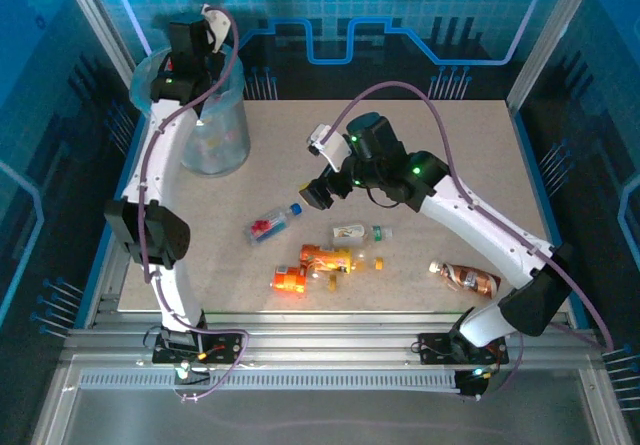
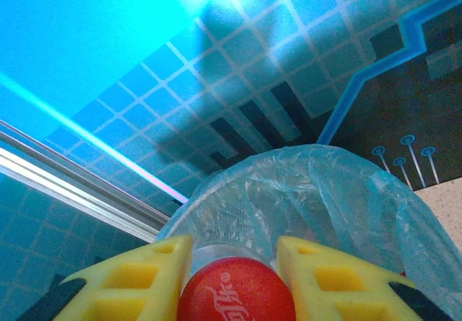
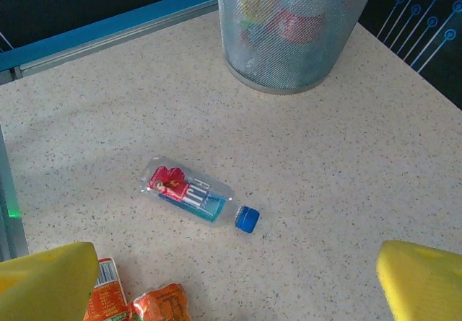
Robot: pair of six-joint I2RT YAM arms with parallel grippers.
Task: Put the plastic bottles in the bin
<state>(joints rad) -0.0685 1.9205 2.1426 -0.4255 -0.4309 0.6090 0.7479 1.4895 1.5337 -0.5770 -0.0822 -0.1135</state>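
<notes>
Well apart from the bin, at the near right part of the counter, a brown bottle lies on its side. It is the bottle farthest from the bin.

Closer to the bin, but also well apart from it, one orange bottle and a second orange bottle lie just beside each other. In the right wrist view their labels look crumpled. A clear bottle with a white label lies near them, also on its side, at about the same distance from the bin as the second orange one.

The blue-capped bottle is the lying bottle nearest to the bin, yet it does not touch it. It lies flat, with a red and blue label around its clear body.

The right fingers hang above the counter, on the side of this bottle that is away from the bin. They are spread wide and nothing is between them.

The bin stands at the far left of the counter, lined with a thin clear bag. Red and yellow shapes show through its wall in the right wrist view, too blurred to tell apart.

Above the mouth of the bin, the left fingers are closed on a red-capped bottle, one finger at each side of its neck.
</notes>
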